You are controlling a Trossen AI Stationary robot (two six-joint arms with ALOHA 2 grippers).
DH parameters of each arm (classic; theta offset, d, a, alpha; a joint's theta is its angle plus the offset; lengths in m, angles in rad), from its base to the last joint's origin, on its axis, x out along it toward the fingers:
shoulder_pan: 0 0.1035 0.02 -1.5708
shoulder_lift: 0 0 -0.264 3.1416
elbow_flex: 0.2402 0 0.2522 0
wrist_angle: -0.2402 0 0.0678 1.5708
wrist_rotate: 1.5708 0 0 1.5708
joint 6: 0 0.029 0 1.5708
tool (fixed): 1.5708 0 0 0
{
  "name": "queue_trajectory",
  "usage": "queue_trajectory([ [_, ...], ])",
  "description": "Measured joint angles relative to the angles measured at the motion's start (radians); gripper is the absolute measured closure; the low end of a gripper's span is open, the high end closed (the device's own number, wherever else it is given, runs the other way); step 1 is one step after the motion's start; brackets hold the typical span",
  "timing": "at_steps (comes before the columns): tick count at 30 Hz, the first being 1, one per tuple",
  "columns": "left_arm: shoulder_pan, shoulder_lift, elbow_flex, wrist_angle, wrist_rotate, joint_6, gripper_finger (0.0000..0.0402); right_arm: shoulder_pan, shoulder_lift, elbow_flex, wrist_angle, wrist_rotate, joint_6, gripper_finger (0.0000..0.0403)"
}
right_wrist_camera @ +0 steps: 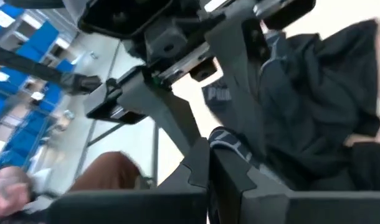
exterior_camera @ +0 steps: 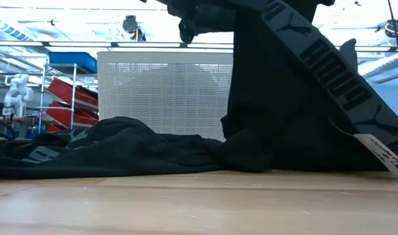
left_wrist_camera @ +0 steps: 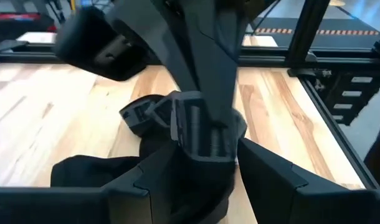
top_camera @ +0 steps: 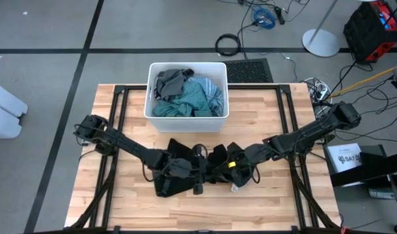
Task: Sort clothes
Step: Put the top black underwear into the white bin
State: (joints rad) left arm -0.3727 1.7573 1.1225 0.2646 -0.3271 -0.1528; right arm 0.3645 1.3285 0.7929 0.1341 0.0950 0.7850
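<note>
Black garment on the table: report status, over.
Left end effector and right end effector both at the black fabric garment, mid-table. One side hangs lifted, rest lies flat. White plastic bin behind holds teal and grey clothes. Nothing blocking.

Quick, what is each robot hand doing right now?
Left end effector: part open on the black garment.
Right end effector: shut on the black garment.

Even bright overhead light, soft shadows, backlit glare in low view, wrist views motion-blurred
</note>
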Motion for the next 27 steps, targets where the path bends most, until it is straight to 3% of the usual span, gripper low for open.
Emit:
queue_trajectory([
  [15,0.013,0.001,0.0,-0.022,0.007,0.002,0.0231,-0.007,0.0,0.0,0.02,0.009,-0.03,0.0403],
  [19,0.015,0.001,0.0,-0.023,0.008,0.007,0.028,-0.007,0.0,0.0,0.02,0.005,-0.031,0.0403],
  [23,0.016,0.001,0.0,-0.023,0.008,0.03,0.0378,-0.007,0.0,0.0,0.015,0.0,-0.034,0.0401],
  [27,0.016,0.001,0.0,-0.023,0.008,0.03,0.0391,-0.01,0.0,0.0,-0.007,-0.057,-0.051,0.0381],
])
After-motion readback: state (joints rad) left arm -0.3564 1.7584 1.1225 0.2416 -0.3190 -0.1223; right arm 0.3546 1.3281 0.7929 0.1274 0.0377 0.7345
